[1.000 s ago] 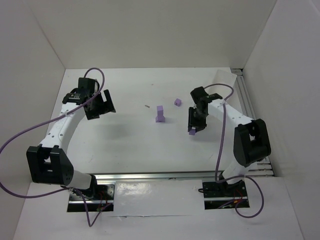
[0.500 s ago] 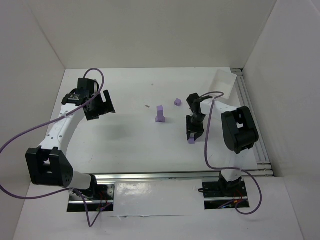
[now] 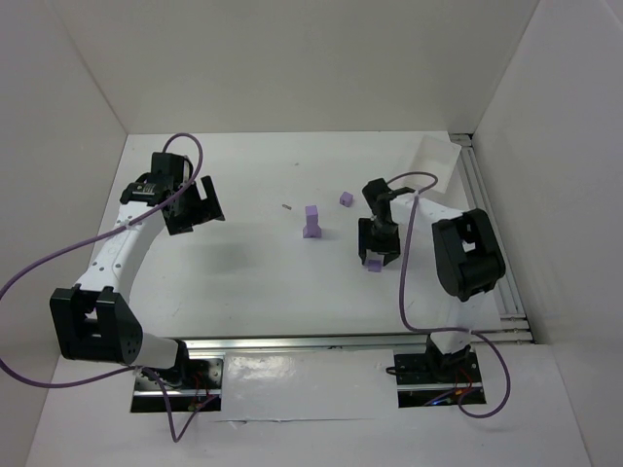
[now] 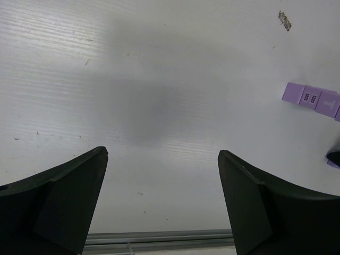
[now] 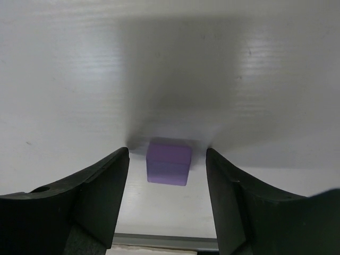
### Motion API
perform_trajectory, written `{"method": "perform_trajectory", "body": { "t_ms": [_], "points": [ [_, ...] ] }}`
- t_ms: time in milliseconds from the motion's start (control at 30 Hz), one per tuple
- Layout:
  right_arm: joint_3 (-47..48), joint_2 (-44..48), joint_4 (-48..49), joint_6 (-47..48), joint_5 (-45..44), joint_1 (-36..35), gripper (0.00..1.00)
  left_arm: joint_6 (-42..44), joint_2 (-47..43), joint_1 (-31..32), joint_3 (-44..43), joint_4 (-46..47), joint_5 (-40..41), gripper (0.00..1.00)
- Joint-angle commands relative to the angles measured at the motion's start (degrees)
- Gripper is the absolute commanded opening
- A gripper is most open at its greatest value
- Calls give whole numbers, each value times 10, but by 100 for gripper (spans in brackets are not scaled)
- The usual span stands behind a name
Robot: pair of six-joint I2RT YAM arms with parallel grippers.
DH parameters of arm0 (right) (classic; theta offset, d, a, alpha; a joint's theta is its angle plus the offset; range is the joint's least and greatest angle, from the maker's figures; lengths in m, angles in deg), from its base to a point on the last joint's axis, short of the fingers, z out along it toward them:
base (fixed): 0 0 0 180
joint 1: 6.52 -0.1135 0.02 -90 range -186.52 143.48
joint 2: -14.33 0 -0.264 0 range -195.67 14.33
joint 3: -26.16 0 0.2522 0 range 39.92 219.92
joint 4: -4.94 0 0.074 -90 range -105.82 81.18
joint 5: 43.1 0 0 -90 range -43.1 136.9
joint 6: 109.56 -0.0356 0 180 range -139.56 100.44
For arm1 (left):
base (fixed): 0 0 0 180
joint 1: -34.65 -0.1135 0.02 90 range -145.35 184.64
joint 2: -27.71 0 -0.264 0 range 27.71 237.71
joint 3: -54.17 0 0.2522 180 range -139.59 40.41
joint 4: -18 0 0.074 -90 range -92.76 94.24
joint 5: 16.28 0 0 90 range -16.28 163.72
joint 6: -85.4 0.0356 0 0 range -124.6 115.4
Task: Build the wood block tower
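The tower (image 3: 311, 222) is a short lilac column of wood blocks at mid-table; in the left wrist view the tower (image 4: 313, 98) shows at the right edge. One loose wood block (image 3: 345, 198) lies behind and to the right of it. Another wood block (image 3: 374, 266) rests on the table under my right gripper (image 3: 373, 257). In the right wrist view this block (image 5: 169, 161) sits between the spread fingers with a gap on each side, so the right gripper (image 5: 167, 159) is open. My left gripper (image 3: 200, 204) hovers open and empty at the left, its fingers (image 4: 64, 196) wide apart.
A small dark speck (image 3: 286, 206) lies left of the tower. A flat white tray (image 3: 435, 156) rests at the back right beside the metal rail (image 3: 487, 224). White walls enclose the table on three sides.
My right gripper came down and slightly left with a block, then opened and let it go onto the table. The left arm has not moved.
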Motion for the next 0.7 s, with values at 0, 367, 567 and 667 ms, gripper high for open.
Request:
{"method": "perform_trajectory", "body": {
  "t_ms": [0, 367, 567, 667],
  "points": [
    [-44, 61, 60, -16, -29, -14, 65, 10, -12, -3, -6, 0, -11, 98],
    [-103, 96, 107, -62, -67, -45, 53, 10, -17, -3, -1, 0, -16, 98],
    [-108, 89, 119, -62, -77, -45, 46, 10, -17, -3, -1, 0, -16, 98],
    [-96, 83, 113, -68, -84, -50, 39, 10, -17, -3, -1, 0, -16, 98]
  ]
}}
